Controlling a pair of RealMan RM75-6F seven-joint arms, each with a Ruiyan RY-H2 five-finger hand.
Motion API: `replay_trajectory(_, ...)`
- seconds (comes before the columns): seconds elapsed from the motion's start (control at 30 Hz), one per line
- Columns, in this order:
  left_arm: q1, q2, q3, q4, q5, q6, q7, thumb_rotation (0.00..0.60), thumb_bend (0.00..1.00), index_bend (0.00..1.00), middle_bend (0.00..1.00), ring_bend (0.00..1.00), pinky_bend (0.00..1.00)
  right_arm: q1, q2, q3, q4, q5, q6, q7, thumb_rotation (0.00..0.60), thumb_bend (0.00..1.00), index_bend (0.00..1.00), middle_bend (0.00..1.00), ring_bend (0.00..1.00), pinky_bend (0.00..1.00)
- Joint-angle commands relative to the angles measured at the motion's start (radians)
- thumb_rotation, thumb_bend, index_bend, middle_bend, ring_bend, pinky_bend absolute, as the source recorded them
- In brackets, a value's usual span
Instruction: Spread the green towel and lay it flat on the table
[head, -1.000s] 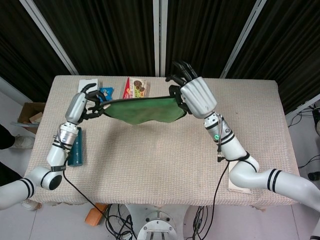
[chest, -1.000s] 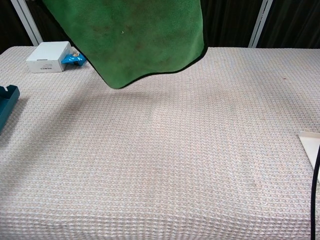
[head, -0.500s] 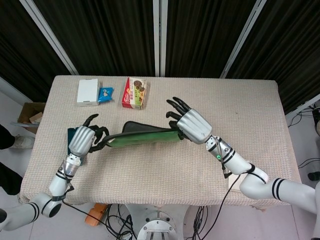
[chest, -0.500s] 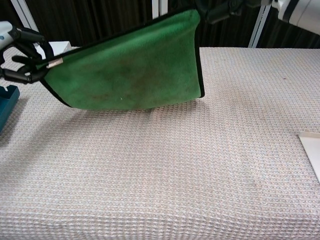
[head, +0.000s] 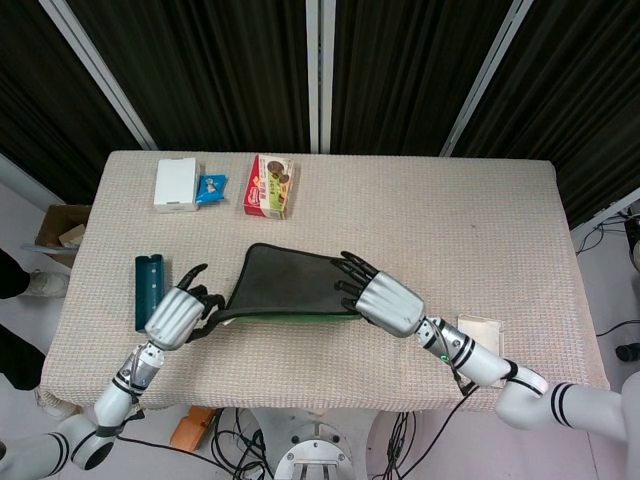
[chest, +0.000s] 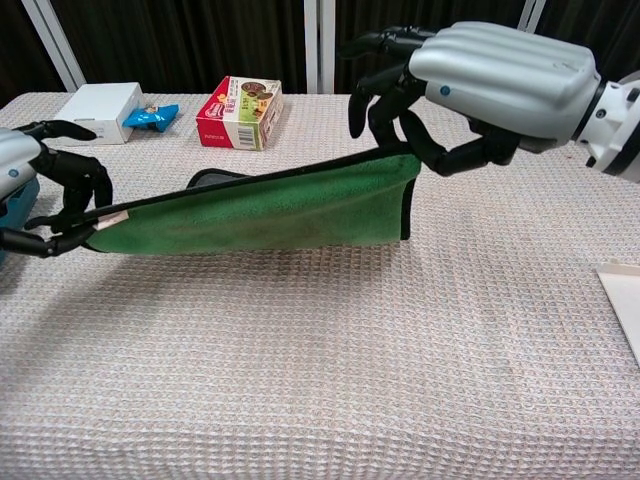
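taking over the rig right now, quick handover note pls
Left hand: pinches the towel's near-left corner, just above the table.
Right hand: pinches the near-right corner, held higher.
Towel: far part already lies on the table, in the middle; the near edge hangs stretched between the hands, sloping up to the right.
Done: towel opened out and brought low, far part down.
Left: lower the near edge, release both corners, check that it lies flat.
Off to the side: teal case, white box, snack box.
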Motion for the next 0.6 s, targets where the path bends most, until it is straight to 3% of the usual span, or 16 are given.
replay_trajectory(0.03,0.016,0.005,0.013,-0.018,0.009,-0.026,0.051,0.600,0.68,0.70,0.64,0.50,0.14,-0.020,-0.027,-0.016,0.029,-0.026,0.021,-0.040,0.600,0.59,0.75,0.30,0.01,0.00)
replay_trajectory(0.27,0.031,0.024,0.025,-0.068,0.022,-0.067,0.141,0.600,0.64,0.64,0.52,0.41,0.13,-0.053,-0.087,-0.042,0.087,-0.076,0.062,-0.111,0.600,0.53,0.70,0.28,0.00,0.00)
replay_trajectory(0.37,0.031,0.051,0.033,-0.116,0.014,-0.112,0.206,0.600,0.57,0.56,0.43,0.33,0.13,-0.069,-0.109,-0.053,0.100,-0.081,0.071,-0.116,0.600,0.48,0.66,0.26,0.00,0.00)
replay_trajectory(0.43,0.030,0.071,0.034,-0.160,0.003,-0.141,0.252,0.600,0.48,0.48,0.37,0.29,0.13,-0.078,-0.118,-0.063,0.108,-0.085,0.068,-0.124,0.600,0.41,0.61,0.25,0.00,0.00)
replay_trajectory(0.6,0.035,0.102,0.033,-0.239,-0.008,-0.176,0.316,0.600,0.34,0.36,0.31,0.26,0.13,-0.100,-0.130,-0.078,0.114,-0.080,0.062,-0.141,0.600,0.13,0.38,0.19,0.00,0.00)
